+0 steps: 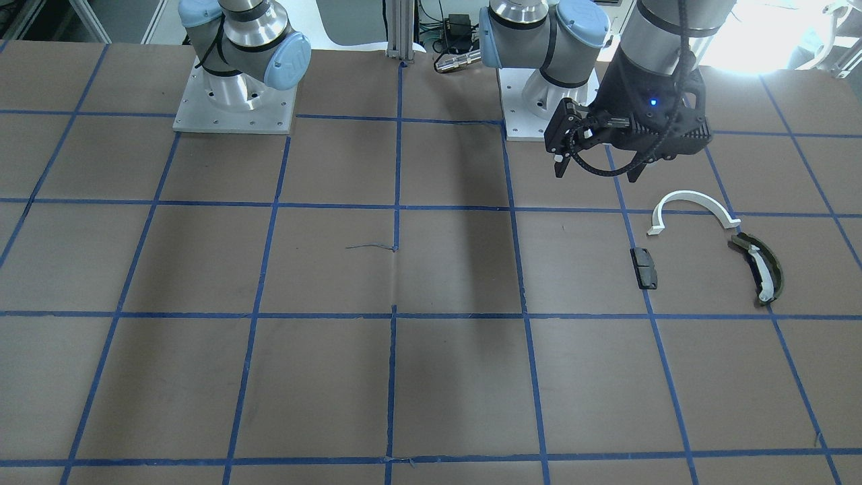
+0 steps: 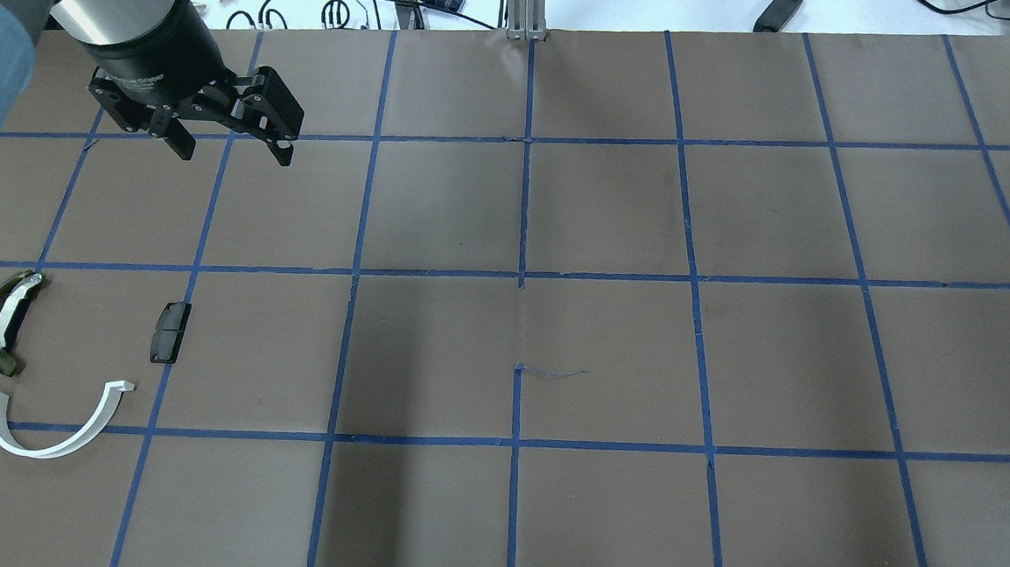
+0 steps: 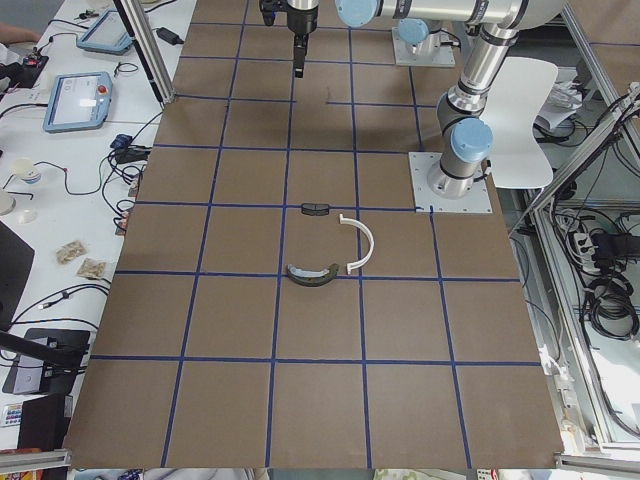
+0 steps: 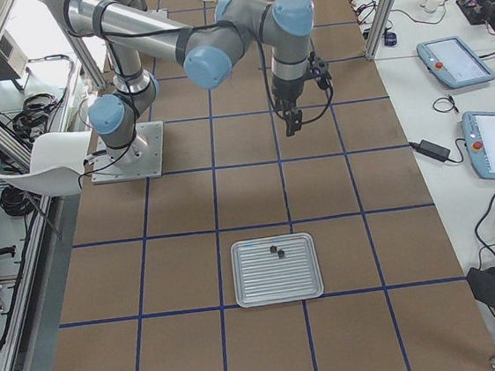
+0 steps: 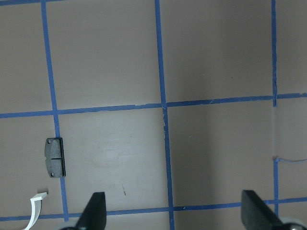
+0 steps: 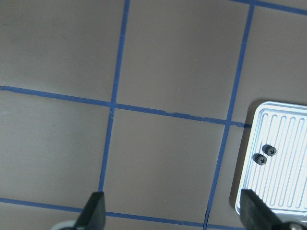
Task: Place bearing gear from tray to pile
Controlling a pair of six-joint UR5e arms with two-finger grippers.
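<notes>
Two small dark bearing gears lie side by side on a ribbed metal tray, which also shows in the exterior right view. My right gripper is open and empty, high above the table, away from the tray. The pile lies on the table's left side: a white half-ring, a dark olive curved piece with a white strip and a small black block. My left gripper is open and empty, hovering above the table beside the pile. The block shows in the left wrist view.
The table is brown with a grid of blue tape lines. Both arm bases stand at the robot's edge. Cables and a black adapter lie past the far edge. Teach pendants rest on a side bench.
</notes>
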